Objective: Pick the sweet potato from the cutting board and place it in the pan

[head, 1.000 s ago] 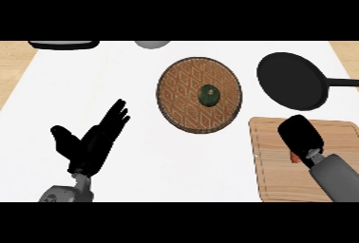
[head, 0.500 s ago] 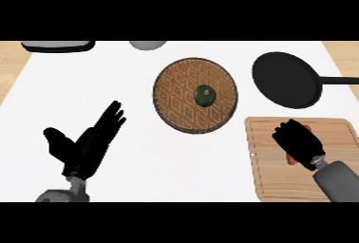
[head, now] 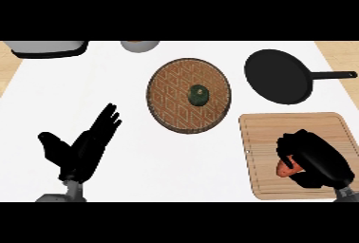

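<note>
Head view: since half a second ago, the right hand [head: 313, 159] has curled lower over the cutting board [head: 301, 124] at four o'clock, fingers wrapped round the sweet potato [head: 285, 169]. The hand hides all but an orange sliver. The pan [head: 278, 76] sits at two o'clock. The left hand [head: 82, 147] rests spread at eight o'clock.

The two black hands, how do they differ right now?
The left hand is open, fingers straight, over bare counter, holding nothing. The right hand is over the cutting board, fingers curled round the orange sweet potato, mostly hiding it. Both are black, on grey forearms, and enter from the lower edge.
</note>
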